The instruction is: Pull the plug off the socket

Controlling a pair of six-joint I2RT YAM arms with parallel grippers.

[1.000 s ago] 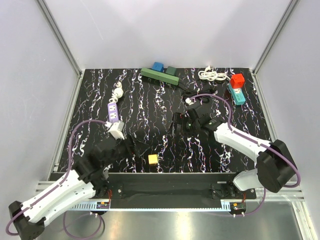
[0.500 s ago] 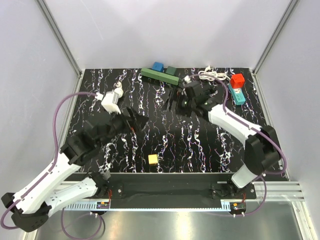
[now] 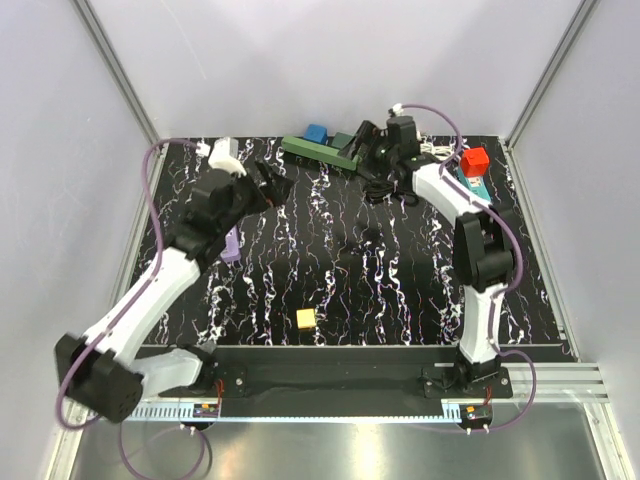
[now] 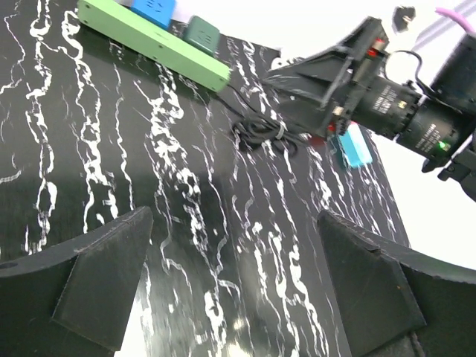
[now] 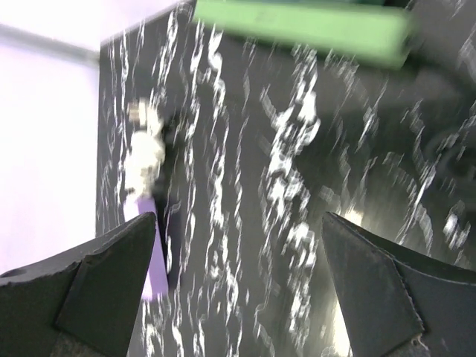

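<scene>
Closest to me, a yellow block [image 3: 305, 319] sits alone near the front edge of the worktop [image 3: 400, 290]. Further in on the left, the purple socket strip [image 3: 231, 247] lies partly hidden under my left arm. In the right wrist view it is too blurred to make out what is on it.

My left hand [image 3: 278, 188] is held out over the worktop's left half with its fingers [image 4: 97, 275] spread wide and nothing between them.

Past it, a bundle of black cable [image 4: 260, 134] lies on the worktop. Along the far edge lies the green socket strip [image 3: 320, 152], with a blue plug [image 3: 317, 132] and a dark green plug [image 3: 343, 140] seated in it.

My right hand [image 3: 358, 143] hangs near that strip's right end, fingers apart and empty. It touches nothing.

Far right, a red plug [image 3: 475, 160] stands in the teal socket strip [image 3: 470, 187], with a coil of white cable [image 3: 425, 150] just beside it.
</scene>
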